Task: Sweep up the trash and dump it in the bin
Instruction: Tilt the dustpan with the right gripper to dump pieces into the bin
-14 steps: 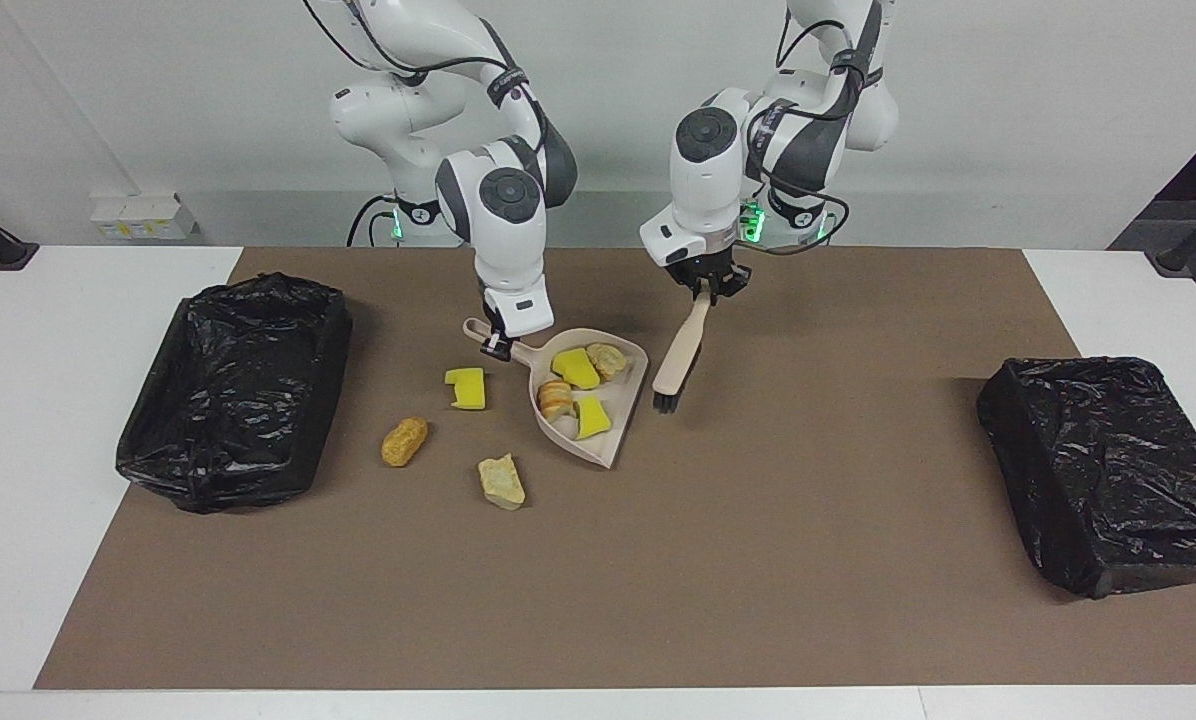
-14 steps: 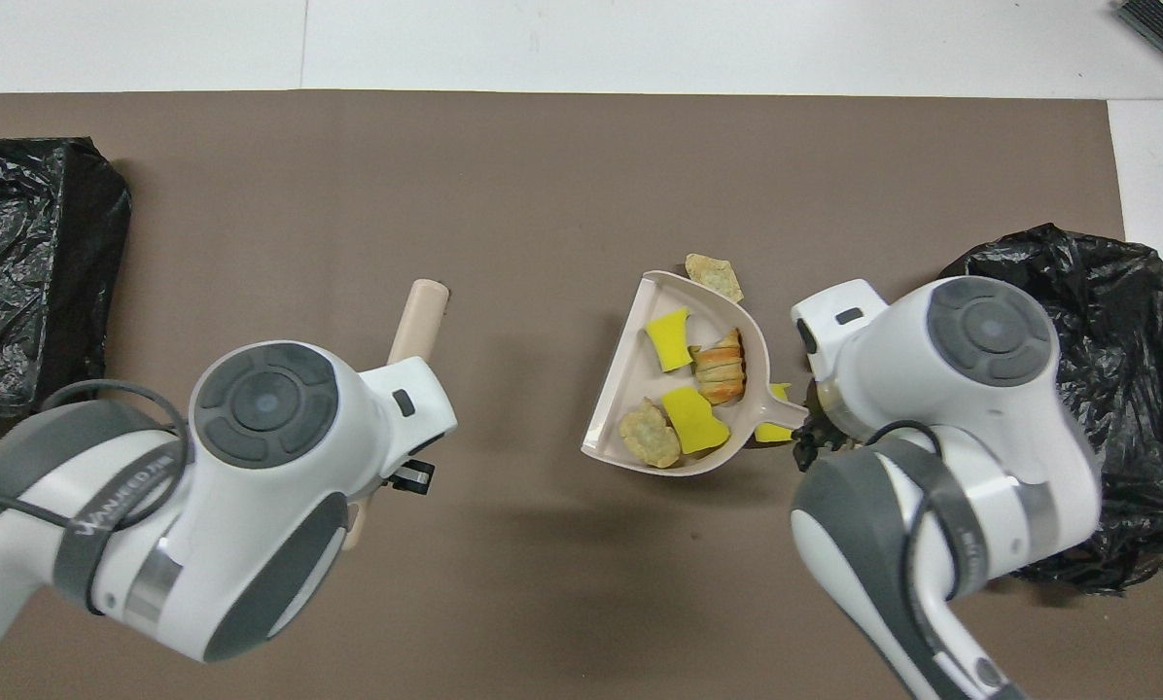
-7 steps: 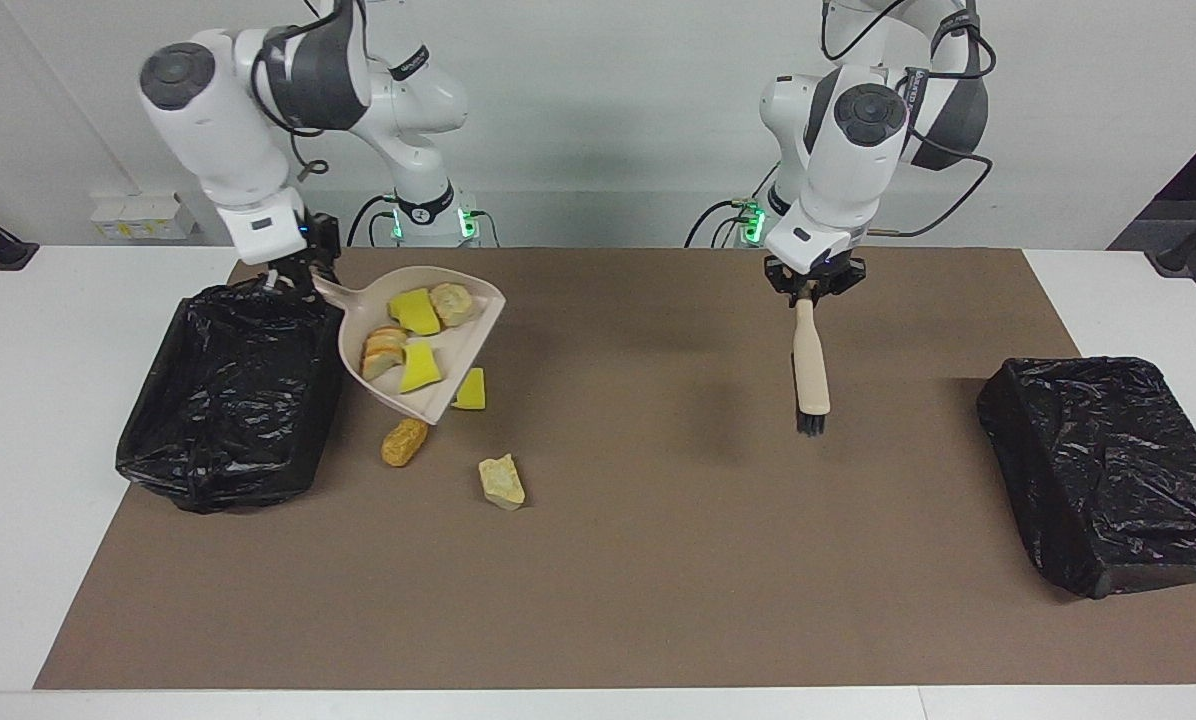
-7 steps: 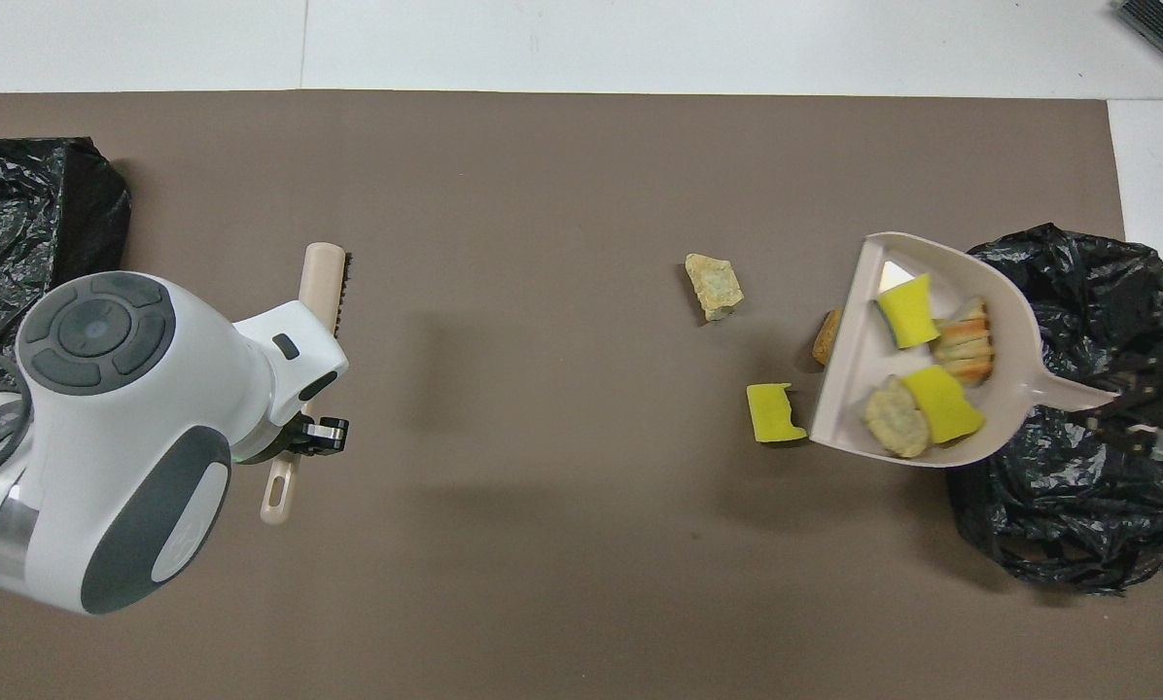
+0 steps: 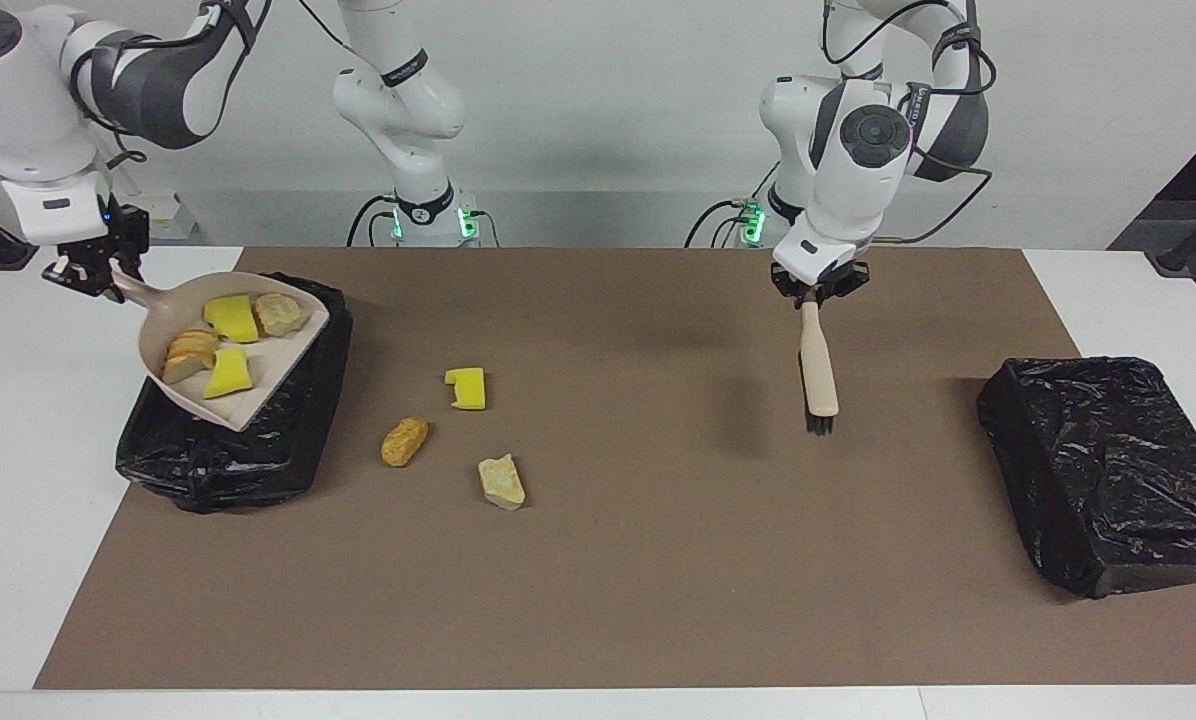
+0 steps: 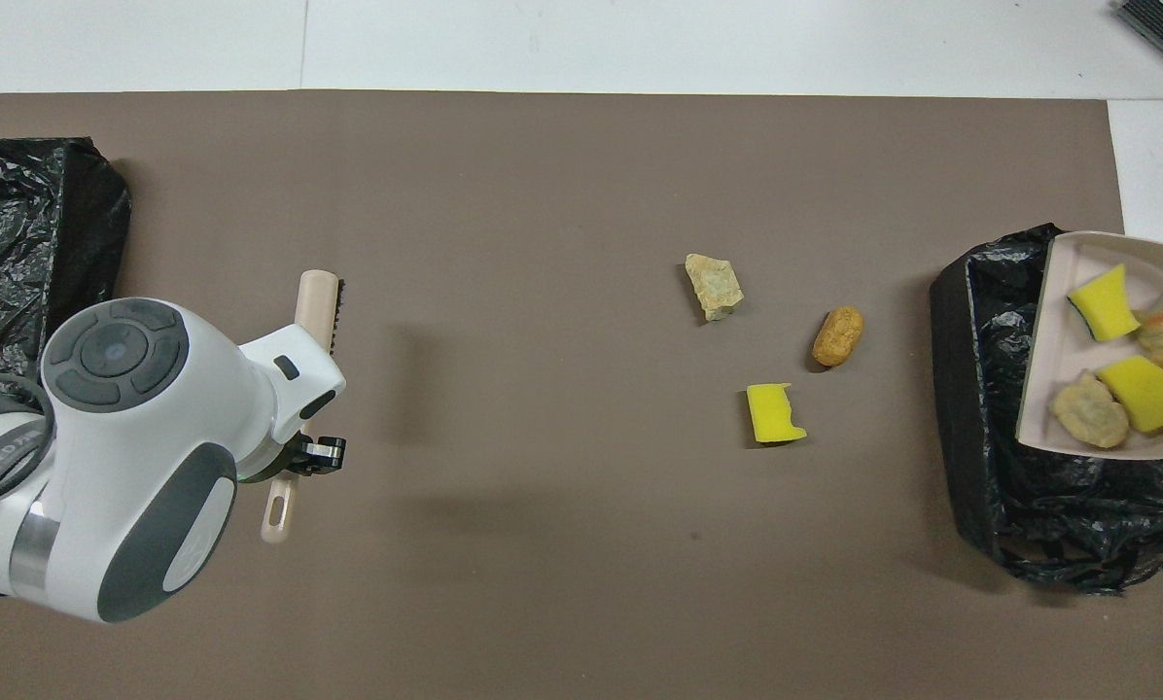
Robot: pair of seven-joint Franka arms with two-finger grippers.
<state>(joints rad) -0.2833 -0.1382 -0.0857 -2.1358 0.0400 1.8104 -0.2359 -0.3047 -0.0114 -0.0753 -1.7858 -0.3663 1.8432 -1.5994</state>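
Dustpan (image 5: 258, 385) moved over bin (image 5: 298, 440): four scraps aboard, three on mat (image 5: 658, 560).

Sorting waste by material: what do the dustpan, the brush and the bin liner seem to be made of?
Dustpan: beige plastic by its look, smooth, moulded in one piece.
Brush: pale handle, wood or plastic, unclear; dark bristles.
Bin liner: thin black plastic film, glossy and crinkled.

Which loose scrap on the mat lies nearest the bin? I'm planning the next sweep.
The orange-brown lump, closest to the open bin; the yellow chunk and tan lump lie farther away.
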